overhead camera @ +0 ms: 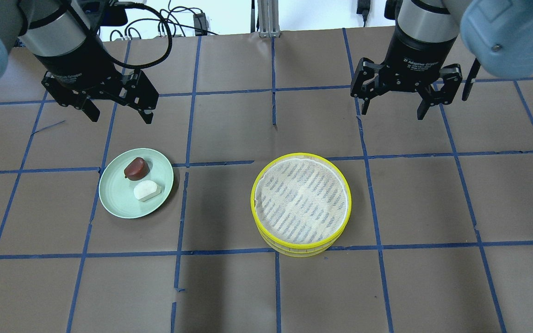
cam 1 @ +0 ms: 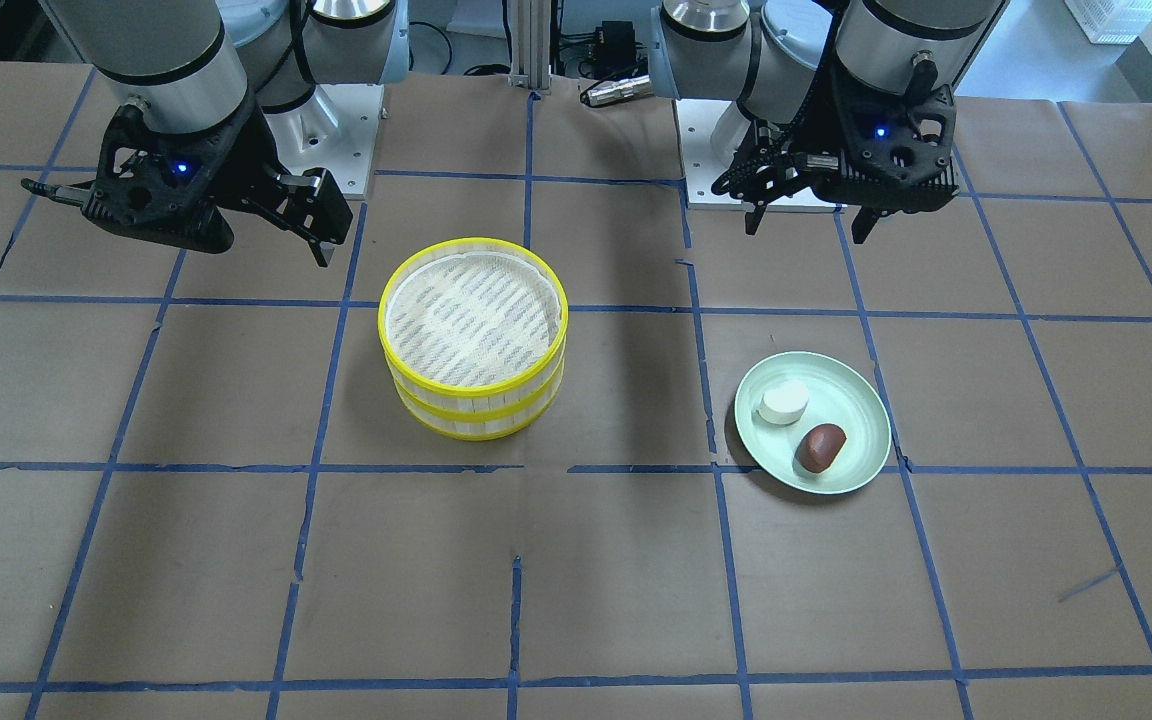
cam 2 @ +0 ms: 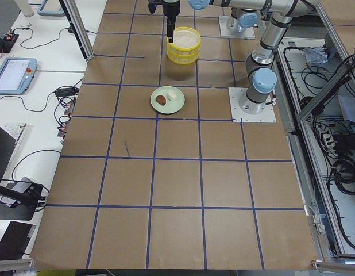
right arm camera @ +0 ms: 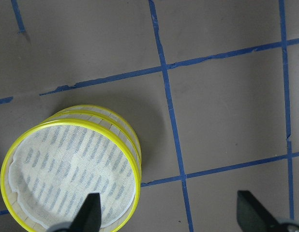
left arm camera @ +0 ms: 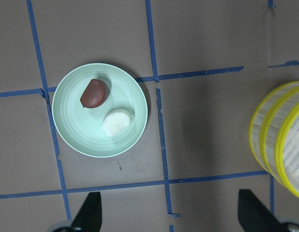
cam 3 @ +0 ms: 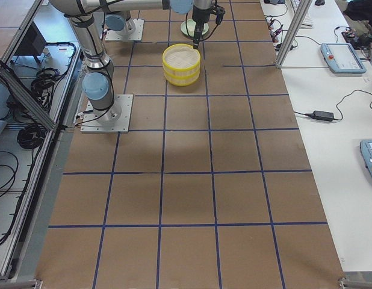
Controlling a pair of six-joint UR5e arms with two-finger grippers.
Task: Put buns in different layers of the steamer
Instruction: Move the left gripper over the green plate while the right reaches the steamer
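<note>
Left claw (overhead camera: 120,115) and right claw (overhead camera: 391,112) are both hanging wide open, holding nothing. White bun (overhead camera: 146,190) and brown bun (overhead camera: 136,168) are sitting on the plate (overhead camera: 109,199) toward the worktop's left edge, with the steamer (cam 1: 476,400) stacked mid-worktop. I'm guessing both buns risk landing in the top layer (overhead camera: 253,199) unless it's getting lifted off.

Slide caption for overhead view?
Left gripper and right gripper open; white bun and brown bun on green plate; stacked steamer, top layer empty.

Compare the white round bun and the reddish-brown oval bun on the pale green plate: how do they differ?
Colour: the white round bun is pale, the reddish-brown oval bun dark. Shape: the white bun is flat-topped, the brown bun domed. Both lie on the pale green plate, ungripped.
</note>
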